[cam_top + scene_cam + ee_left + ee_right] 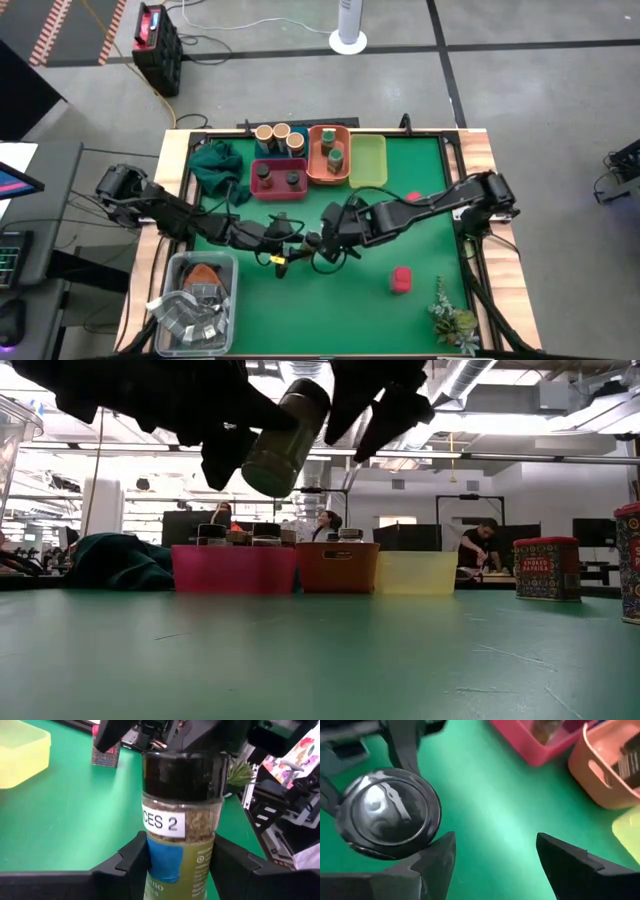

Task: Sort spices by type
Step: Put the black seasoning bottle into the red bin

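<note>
My left gripper [285, 246] is shut on a spice jar [180, 820] with a dark cap, a white label and greenish contents, above the table's middle. In the low view the jar [285, 435] is tilted, its cap up and toward the right. My right gripper [492, 855] is open just beyond the cap [387, 820], which lies outside one of its fingers, not between them. Other jars stand in the magenta tray [278, 192] and the orange tray [312, 170]. Tan-topped jars [278, 134] stand behind those trays. Two pink boxes [401, 279] [413, 198] stand on the mat at the right. My left gripper pinches the jar's body [165, 865], below the label and toward its bottom end, between its two fingers [127, 865]. The fingers come from the table's left and lie along the jar. The jar is lifted clear of the table and tilted, its cap pointing away toward my right gripper.
A yellow-green tray [367, 160] stands right of the orange one. A dark green cloth [215, 165] lies at the far left. A clear tub of grey packets [195, 300] is at the near left, and a small plant [450, 315] at the near right. People sit in the room behind.
</note>
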